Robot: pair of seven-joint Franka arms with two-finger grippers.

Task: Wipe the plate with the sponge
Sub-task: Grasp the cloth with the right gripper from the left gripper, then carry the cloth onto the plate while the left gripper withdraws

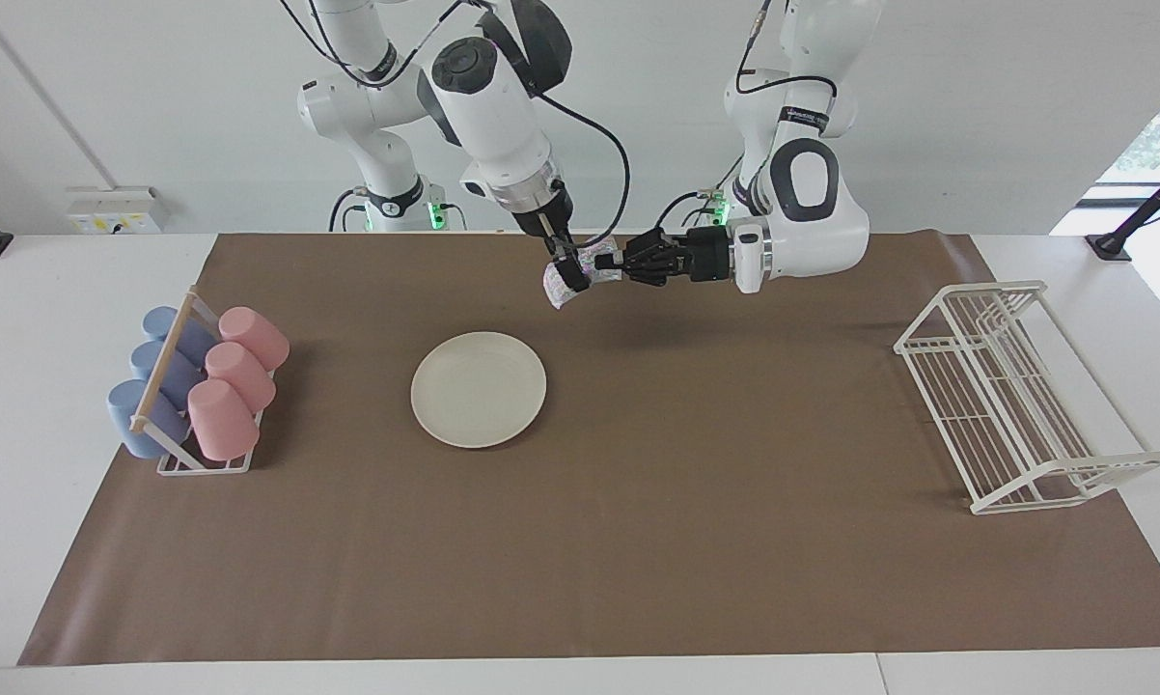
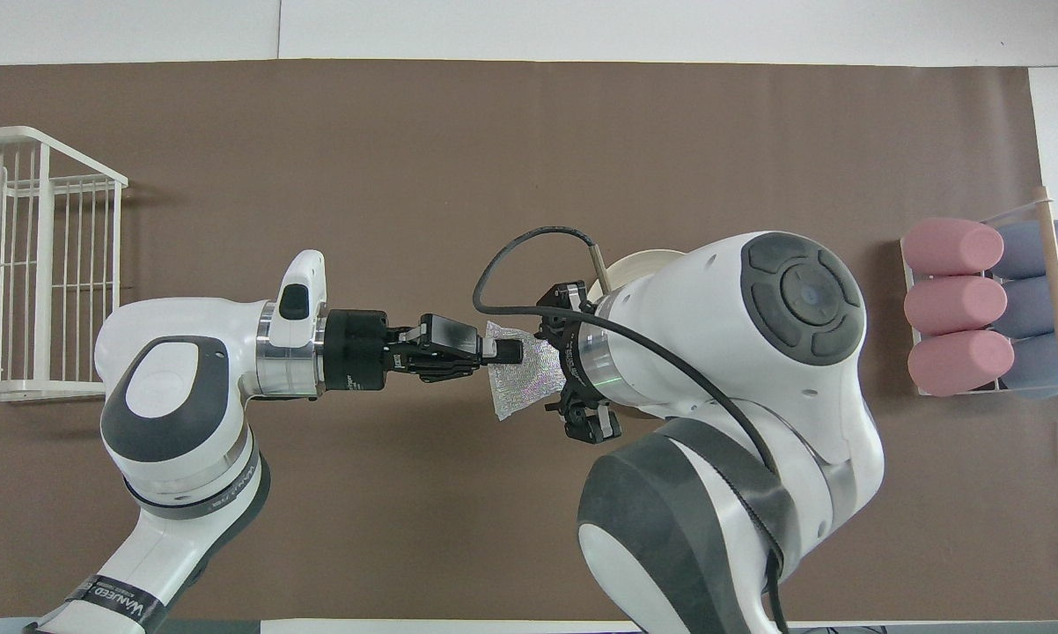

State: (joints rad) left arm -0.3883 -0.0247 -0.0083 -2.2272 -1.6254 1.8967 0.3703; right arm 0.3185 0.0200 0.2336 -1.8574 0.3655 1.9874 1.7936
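While hanging in the air between both grippers, sponge [image 1: 574,275] [image 2: 524,380] droops as a wrinkly silver sheet, long axis running slantwise downward, lower corner pointing at the brown mat [image 1: 638,541]. Right gripper [image 1: 568,270], angled steeply down from its arm, still wide open, closing on the sponge's middle. Left gripper [image 1: 607,262] [image 2: 504,350], held level and reaching sideways toward the right arm's end, fingers narrow and touching the sponge's upper edge; cannot tell whether actually clamped. Plate [image 1: 479,389] flat on the mat, below both sets of jaws and well apart from them, untouched. Pink cups [image 1: 237,379] and blue cups [image 1: 155,376] racked toward the right arm's end; white wire rack [image 1: 1014,396] toward the left arm's end.
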